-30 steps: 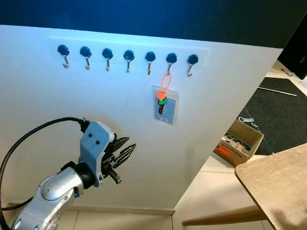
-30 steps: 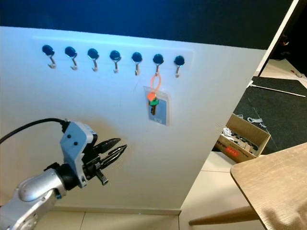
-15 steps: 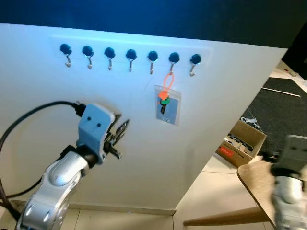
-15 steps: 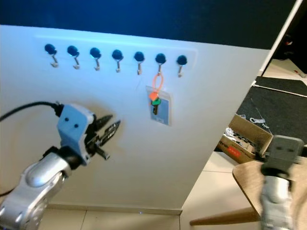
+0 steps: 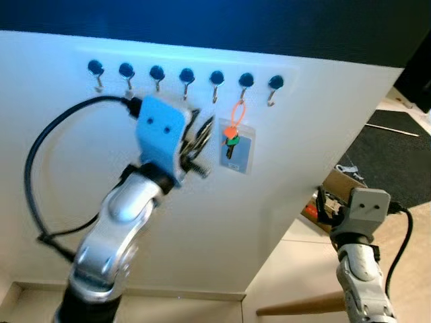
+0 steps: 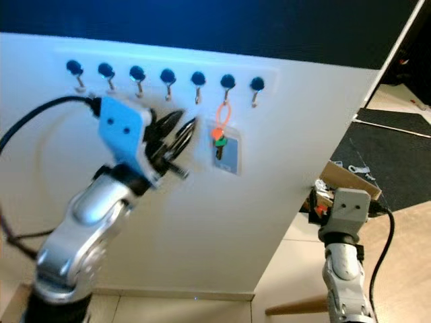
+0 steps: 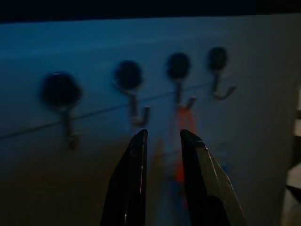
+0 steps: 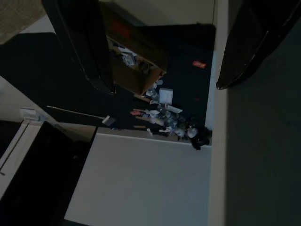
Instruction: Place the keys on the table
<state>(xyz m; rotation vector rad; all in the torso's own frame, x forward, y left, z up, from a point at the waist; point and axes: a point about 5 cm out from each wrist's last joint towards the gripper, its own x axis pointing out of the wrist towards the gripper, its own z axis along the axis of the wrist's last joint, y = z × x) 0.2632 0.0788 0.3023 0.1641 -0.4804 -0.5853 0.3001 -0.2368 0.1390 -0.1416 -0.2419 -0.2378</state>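
The keys [image 5: 229, 140], with orange and green caps, hang by an orange loop [image 5: 235, 114] from one of the blue wall hooks [image 5: 246, 81], in front of a clear card [image 5: 238, 153]. My left gripper [image 5: 205, 125] is raised just left of the loop, open by a narrow gap and holding nothing. In the left wrist view its fingers [image 7: 135, 160] point at the hooks, and the blurred orange loop [image 7: 181, 141] lies beyond them. My right gripper [image 8: 164, 87] is open wide over the floor. Its wrist [image 5: 363, 208] is at the lower right, in front of the wooden table [image 5: 414, 269].
Several blue hooks [image 5: 157, 73] run along the white wall panel. A cardboard box [image 5: 338, 183] of small items sits on the floor right of the wall, beside a dark mat [image 5: 397, 155]. A table leg [image 5: 293, 307] reaches toward the wall.
My left arm has risen and swung right, bringing its gripper from low on the wall up beside the keys. My right arm has come up into view at the lower right.
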